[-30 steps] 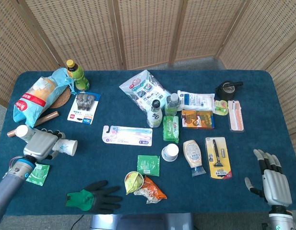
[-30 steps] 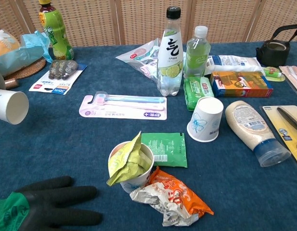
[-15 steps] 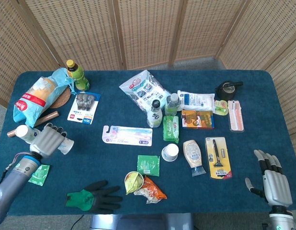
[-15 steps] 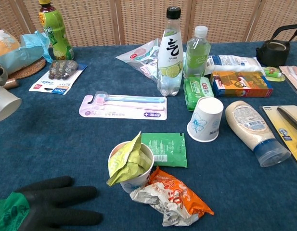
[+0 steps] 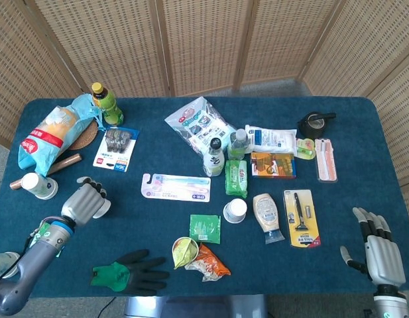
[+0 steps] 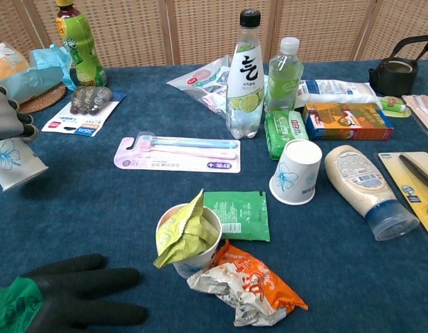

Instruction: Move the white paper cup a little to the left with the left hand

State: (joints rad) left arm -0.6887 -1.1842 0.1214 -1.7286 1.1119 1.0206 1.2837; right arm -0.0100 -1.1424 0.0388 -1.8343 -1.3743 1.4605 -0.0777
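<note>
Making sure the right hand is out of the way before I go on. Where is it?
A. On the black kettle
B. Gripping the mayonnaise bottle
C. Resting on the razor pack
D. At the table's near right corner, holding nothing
D: the head view shows the right hand at the near right corner of the table, fingers apart, holding nothing and clear of the razor pack.

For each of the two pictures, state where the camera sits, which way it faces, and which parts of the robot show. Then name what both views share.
Head view: high above the near edge, looking down on the whole blue table; shows the left hand and the right hand.
Chest view: low at the near edge, looking across the tabletop toward the wicker screen; only the left hand shows, at the left border.
Shared: the white paper cup, the lime bottle.
</note>
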